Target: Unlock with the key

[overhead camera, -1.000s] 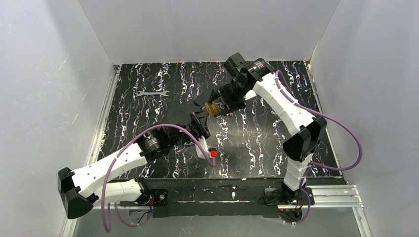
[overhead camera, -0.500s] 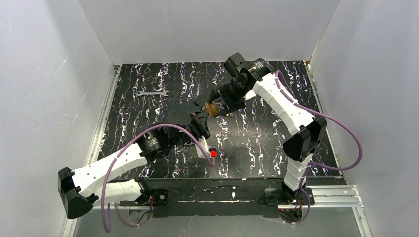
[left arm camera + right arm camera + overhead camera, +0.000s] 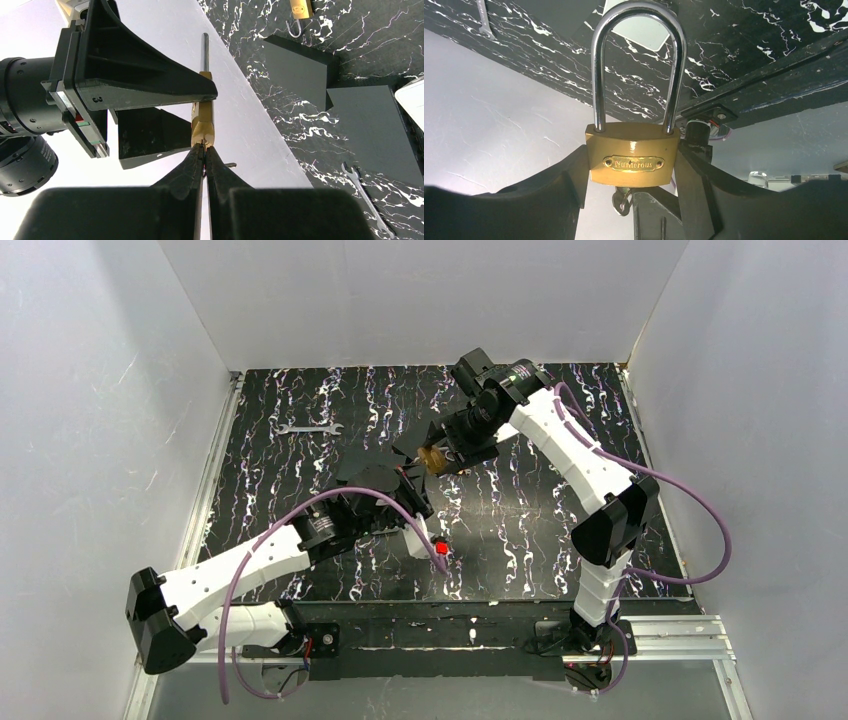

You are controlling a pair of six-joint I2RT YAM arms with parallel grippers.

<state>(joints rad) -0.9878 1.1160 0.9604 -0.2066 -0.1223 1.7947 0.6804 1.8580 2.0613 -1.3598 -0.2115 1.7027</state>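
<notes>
Padlock [image 3: 633, 162] clamped by right gripper [image 3: 435, 457], shackle up; key [image 3: 622, 200] in keyhole pinched by nearly closed left gripper [image 3: 203, 152].

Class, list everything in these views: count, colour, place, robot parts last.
Padlock: one, brass with steel shackle, held in the right gripper.
Key: one, metallic, in the padlock's underside.
Second lock: one, brass, on table, partly cut off.
Wrench: one, silver, far left of table.
Flat sheets: two, matte black, mid-table.
Table: one, black marbled.
Left gripper: black, shut on the key.
Right gripper: black, clamping the padlock.
</notes>
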